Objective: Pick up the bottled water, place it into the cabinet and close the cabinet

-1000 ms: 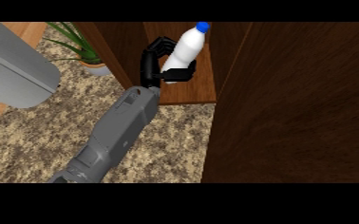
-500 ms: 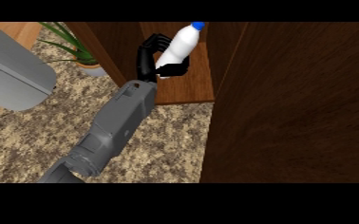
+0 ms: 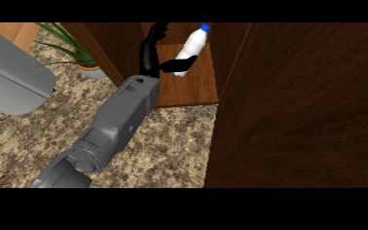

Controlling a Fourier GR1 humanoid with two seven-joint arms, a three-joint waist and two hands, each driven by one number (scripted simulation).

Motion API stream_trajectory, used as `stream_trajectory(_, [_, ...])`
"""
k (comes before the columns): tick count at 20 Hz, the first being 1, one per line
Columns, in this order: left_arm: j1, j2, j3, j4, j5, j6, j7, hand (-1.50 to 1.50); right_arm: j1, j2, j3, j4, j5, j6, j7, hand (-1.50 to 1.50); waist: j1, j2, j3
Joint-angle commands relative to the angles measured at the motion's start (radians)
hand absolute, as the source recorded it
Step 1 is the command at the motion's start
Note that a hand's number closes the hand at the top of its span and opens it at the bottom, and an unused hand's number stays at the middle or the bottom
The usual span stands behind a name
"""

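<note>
The bottled water [image 3: 193,48], white with a blue cap [image 3: 206,27], stands tilted on the wooden cabinet shelf [image 3: 191,90]. My left hand [image 3: 151,53] is just left of it. Its fingers point straight up, away from the bottle, and only the thumb [image 3: 178,64] reaches across to the bottle's lower part. The grey forearm [image 3: 119,122] comes in from the lower left. My right hand does not show.
The dark cabinet door [image 3: 295,107] stands open and fills the right side. A potted plant [image 3: 79,58] sits left of the cabinet. A large grey rounded object [image 3: 22,83] lies at the left edge on the speckled counter [image 3: 173,141].
The left hand's fingers, curled round the bottle before, have straightened and come off it. The bottle has come down onto the shelf.
</note>
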Motion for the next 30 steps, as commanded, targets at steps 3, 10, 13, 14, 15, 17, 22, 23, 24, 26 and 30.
stream_trajectory(3, [-0.001, 0.02, 0.039, 0.037, 0.012, -0.064, -0.047, -1.5, 0.033, -0.027, -0.033, -0.101, -0.059, 0.024, 0.037, -1.5, -0.009, 0.005, 0.0])
stream_trajectory(10, [-0.055, 0.013, 0.049, 0.066, 0.001, -0.095, -0.021, -1.5, 0.005, 0.015, -0.027, -0.08, -0.053, 0.005, 0.048, -1.5, 0.004, 0.001, 0.0])
stream_trajectory(13, [-0.05, -0.003, 0.031, 0.058, -0.014, -0.072, -0.053, -1.5, 0.011, -0.003, -0.038, -0.074, -0.06, 0.039, 0.027, -1.5, -0.006, 0.001, 0.0])
stream_trajectory(14, [-0.06, 0.012, 0.038, 0.06, -0.016, -0.133, -0.049, -1.5, 0.033, 0.011, -0.03, -0.022, -0.042, 0.037, -0.025, -1.5, -0.004, 0.002, 0.001])
stream_trajectory(15, [-0.053, 0.009, 0.058, 0.042, 0.003, -0.153, -0.07, -1.5, 0.018, 0.01, -0.036, -0.065, -0.058, 0.035, 0.011, -1.5, 0.0, 0.002, 0.0])
stream_trajectory(17, [-0.052, -0.003, 0.062, 0.0, 0.016, -0.169, -0.096, -1.5, -0.011, 0.025, -0.039, -0.015, -0.054, 0.037, 0.003, -1.5, 0.0, 0.0, 0.0])
stream_trajectory(22, [-0.047, -0.004, 0.059, -0.056, 0.035, -0.365, -0.082, -1.5, 0.057, 0.0, -0.034, -0.112, -0.041, 0.046, 0.034, -1.5, 0.005, -0.012, 0.0])
stream_trajectory(23, [-0.038, -0.004, 0.062, -0.054, 0.039, -0.418, -0.084, -1.5, 0.037, 0.017, -0.031, -0.102, -0.036, 0.032, 0.037, -1.5, 0.009, -0.009, 0.0])
stream_trajectory(24, [-0.069, -0.004, 0.059, -0.085, 0.049, -0.399, -0.06, -1.5, 0.037, 0.016, -0.041, -0.033, -0.02, 0.046, -0.018, -1.5, 0.015, -0.013, 0.001])
stream_trajectory(26, [-0.047, -0.004, 0.066, -0.101, 0.057, -0.437, -0.026, -1.5, 0.106, 0.006, -0.013, -0.092, 0.007, 0.043, -0.011, -1.5, 0.031, -0.021, 0.001])
stream_trajectory(30, [0.047, -0.004, 0.014, -0.239, 0.101, -0.428, 0.0, -1.5, 0.026, 0.006, -0.085, -0.076, -0.046, 0.046, 0.055, -1.5, 0.054, -0.025, 0.001])
